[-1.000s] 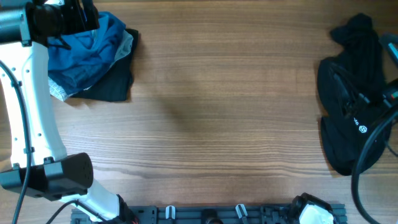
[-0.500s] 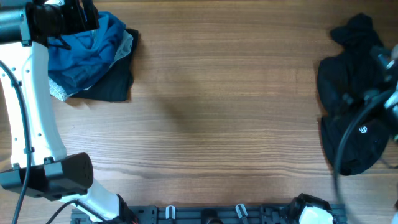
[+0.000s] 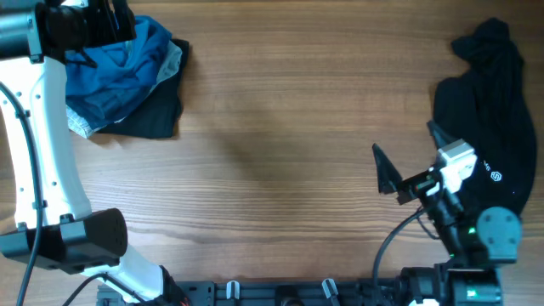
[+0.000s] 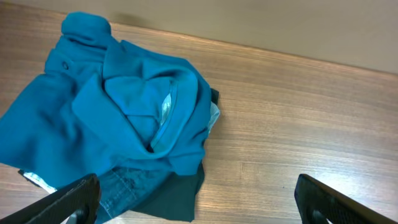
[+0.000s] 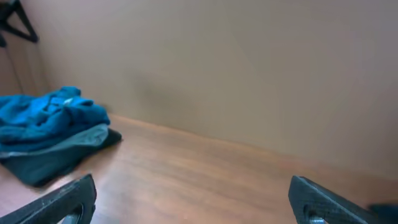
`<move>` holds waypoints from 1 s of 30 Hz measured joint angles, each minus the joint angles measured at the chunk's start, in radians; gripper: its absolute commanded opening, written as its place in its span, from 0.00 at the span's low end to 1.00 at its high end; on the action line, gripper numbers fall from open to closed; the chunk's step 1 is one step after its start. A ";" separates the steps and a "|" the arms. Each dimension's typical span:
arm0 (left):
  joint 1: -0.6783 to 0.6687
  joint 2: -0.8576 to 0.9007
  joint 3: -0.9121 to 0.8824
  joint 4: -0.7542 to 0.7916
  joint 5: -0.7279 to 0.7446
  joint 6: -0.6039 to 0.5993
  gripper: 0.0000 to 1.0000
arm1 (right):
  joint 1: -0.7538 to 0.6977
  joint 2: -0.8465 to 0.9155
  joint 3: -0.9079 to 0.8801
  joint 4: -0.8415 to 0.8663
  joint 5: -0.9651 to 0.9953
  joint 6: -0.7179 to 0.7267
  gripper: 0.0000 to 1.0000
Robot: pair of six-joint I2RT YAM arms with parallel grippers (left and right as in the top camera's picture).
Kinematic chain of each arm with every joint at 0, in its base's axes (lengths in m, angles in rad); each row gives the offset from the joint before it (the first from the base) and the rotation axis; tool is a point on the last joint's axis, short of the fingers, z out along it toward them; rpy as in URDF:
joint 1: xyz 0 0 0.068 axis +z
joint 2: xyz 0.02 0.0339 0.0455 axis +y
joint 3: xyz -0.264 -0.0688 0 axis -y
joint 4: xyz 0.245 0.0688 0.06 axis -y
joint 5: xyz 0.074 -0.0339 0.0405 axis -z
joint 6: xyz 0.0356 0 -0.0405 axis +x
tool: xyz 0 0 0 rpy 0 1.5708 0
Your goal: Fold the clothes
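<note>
A pile of clothes lies at the table's far left: a crumpled blue shirt [image 3: 119, 68] on a dark garment [image 3: 157, 115]. In the left wrist view the blue shirt [image 4: 124, 106] lies over denim [image 4: 121, 186] and the dark garment [image 4: 180, 196]. My left gripper [image 4: 196, 205] is open and empty above the pile's edge. A black garment [image 3: 484, 110] lies crumpled at the right. My right gripper [image 3: 406, 149] is open and empty, just left of the black garment, pointing across the table. Its own view [image 5: 196, 202] shows bare wood and the blue pile [image 5: 46, 115] far off.
The left arm's white links [image 3: 42, 144] run down the left side of the table. The right arm's base [image 3: 476, 238] sits at the front right. A black rail [image 3: 280, 293] lines the front edge. A wall stands behind the table [image 5: 249, 74].
My right arm has swung from the right edge over the black garment to the front right, its gripper now pointing left. The black garment lies uncovered. The left arm has not moved.
</note>
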 measured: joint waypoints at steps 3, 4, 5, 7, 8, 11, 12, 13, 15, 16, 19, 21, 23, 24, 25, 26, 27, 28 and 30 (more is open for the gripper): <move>0.000 0.000 0.000 -0.001 0.000 0.000 1.00 | 0.022 -0.109 -0.117 0.016 0.048 0.008 1.00; 0.000 0.000 0.000 0.002 0.000 0.000 1.00 | 0.027 -0.145 -0.150 0.018 0.062 0.008 1.00; 0.000 0.000 0.000 0.000 0.000 0.000 1.00 | 0.030 -0.170 -0.173 0.019 0.069 0.008 1.00; 0.000 0.000 0.000 0.000 0.000 0.000 1.00 | 0.030 -0.214 -0.231 0.032 0.080 0.008 1.00; 0.000 0.000 0.000 0.000 0.000 0.000 1.00 | 0.030 -0.227 -0.250 0.037 0.082 0.008 1.00; 0.000 0.000 0.000 0.000 0.000 0.000 1.00 | 0.030 -0.279 -0.333 0.082 0.086 0.011 1.00; 0.000 0.000 0.000 0.000 0.000 0.000 1.00 | 0.030 -0.296 -0.354 0.088 0.087 0.012 1.00; 0.000 0.000 0.000 0.000 0.000 0.000 1.00 | 0.030 -0.312 -0.369 0.092 0.087 0.012 1.00; 0.000 0.000 0.000 0.000 0.000 0.000 1.00 | 0.030 -0.330 -0.386 0.095 0.089 0.012 1.00; 0.000 0.000 0.000 0.000 0.000 0.000 1.00 | 0.030 -0.336 -0.394 0.097 0.090 0.012 1.00; 0.000 0.000 0.000 0.000 0.000 0.000 1.00 | 0.030 -0.340 -0.429 0.110 0.090 0.012 1.00; 0.000 0.000 0.000 0.000 0.000 0.000 1.00 | 0.030 -0.340 -0.444 0.101 0.101 0.012 1.00; 0.000 0.000 0.000 0.000 0.000 0.000 1.00 | 0.030 -0.340 -0.446 0.098 0.116 0.012 1.00; 0.000 0.000 0.000 0.000 0.000 0.000 1.00 | 0.030 -0.340 -0.446 0.097 0.124 0.012 1.00; 0.000 0.000 0.000 0.000 0.000 0.000 1.00 | 0.030 -0.340 -0.446 0.096 0.127 0.012 1.00; 0.000 0.000 0.000 0.000 0.000 0.000 1.00 | 0.030 -0.340 -0.446 0.094 0.139 0.012 1.00; 0.000 0.000 0.000 0.000 0.000 0.000 1.00 | 0.030 -0.340 -0.446 0.094 0.142 0.012 1.00; 0.000 0.000 0.000 0.000 0.000 0.000 1.00 | 0.030 -0.340 -0.446 0.094 0.146 0.013 1.00; 0.000 0.000 0.000 0.000 0.000 0.000 1.00 | 0.030 -0.340 -0.446 0.094 0.145 0.015 1.00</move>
